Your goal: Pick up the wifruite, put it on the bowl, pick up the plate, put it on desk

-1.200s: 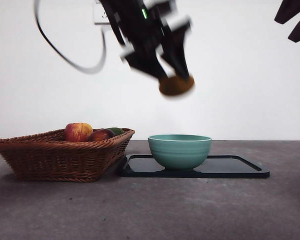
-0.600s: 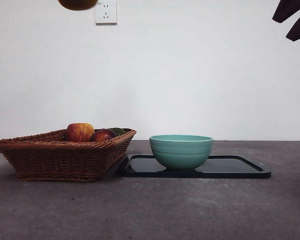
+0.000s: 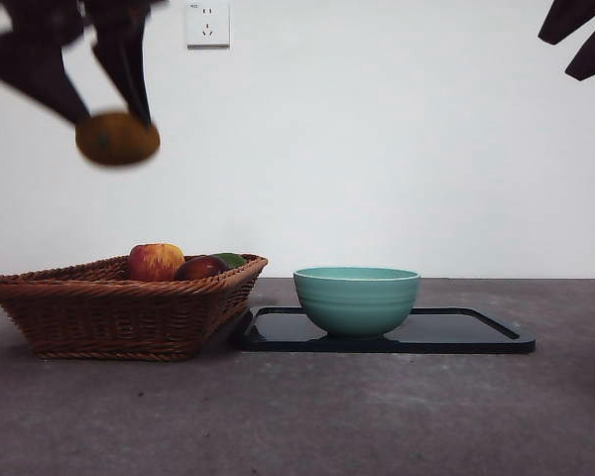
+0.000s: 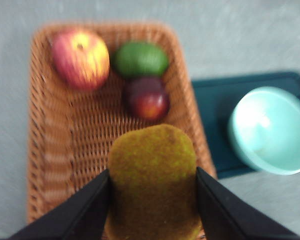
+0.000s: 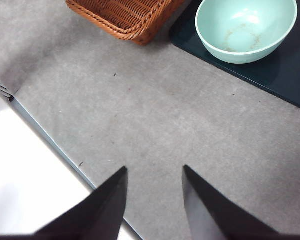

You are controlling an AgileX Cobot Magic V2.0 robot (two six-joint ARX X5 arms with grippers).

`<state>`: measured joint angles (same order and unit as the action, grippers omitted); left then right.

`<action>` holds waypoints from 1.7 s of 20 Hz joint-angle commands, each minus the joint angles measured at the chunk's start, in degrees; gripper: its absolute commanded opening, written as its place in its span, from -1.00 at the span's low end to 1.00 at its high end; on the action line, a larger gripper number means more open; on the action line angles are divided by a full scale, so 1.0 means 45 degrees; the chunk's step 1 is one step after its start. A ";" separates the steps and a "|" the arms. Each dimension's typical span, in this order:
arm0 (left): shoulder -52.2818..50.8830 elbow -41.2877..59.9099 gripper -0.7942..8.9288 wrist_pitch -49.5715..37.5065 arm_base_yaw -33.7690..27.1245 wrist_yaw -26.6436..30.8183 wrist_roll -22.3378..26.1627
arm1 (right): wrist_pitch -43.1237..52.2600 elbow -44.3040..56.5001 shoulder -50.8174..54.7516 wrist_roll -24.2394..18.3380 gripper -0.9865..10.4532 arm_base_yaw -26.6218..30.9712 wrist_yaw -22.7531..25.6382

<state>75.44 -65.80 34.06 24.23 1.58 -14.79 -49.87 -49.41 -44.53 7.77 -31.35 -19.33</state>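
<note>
We see the left gripper high above the basket, its two jaws pinching a brown, fuzzy kiwi from both sides. In the left wrist view the kiwi fills the gap between the jaws of that gripper, and below it lie an apple, a green fruit and a dark red fruit at one end of the basket. The arm and kiwi are blurred in the front view.

The bowl stands upright and empty on a black tray, just beside the basket, near the tray's basket-side end. The tray lies flat on the desk.

The right gripper hangs over bare desk, well apart from the bowl, its jaws spread with nothing between them. In the front view it shows only as dark tips at the top corner.
</note>
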 commanded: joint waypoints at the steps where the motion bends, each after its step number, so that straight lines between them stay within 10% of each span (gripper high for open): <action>1: 0.0583 0.0860 -0.40 -0.1132 -0.0039 0.0102 -0.0136 | 0.0151 -0.0087 -0.0058 0.0083 -0.52 -0.0087 0.0010; 12: 0.4284 0.1379 -0.39 -0.3526 -0.0087 0.0413 0.1423 | 0.0146 -0.0087 -0.0063 0.0087 -0.52 -0.0087 0.0010; 25: 0.1569 0.1365 -0.13 -0.2817 -0.0019 0.0301 0.1423 | 0.0165 -0.0092 -0.0063 0.0121 -0.52 -0.0087 0.0010; 34: -0.3793 0.1365 -0.13 0.2681 0.0044 -0.7698 0.4143 | 0.0165 -0.0087 -0.0068 0.0180 -0.52 -0.0087 0.0010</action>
<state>57.89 -59.07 46.44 24.18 -32.40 0.99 -49.80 -49.41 -44.53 7.94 -31.35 -19.33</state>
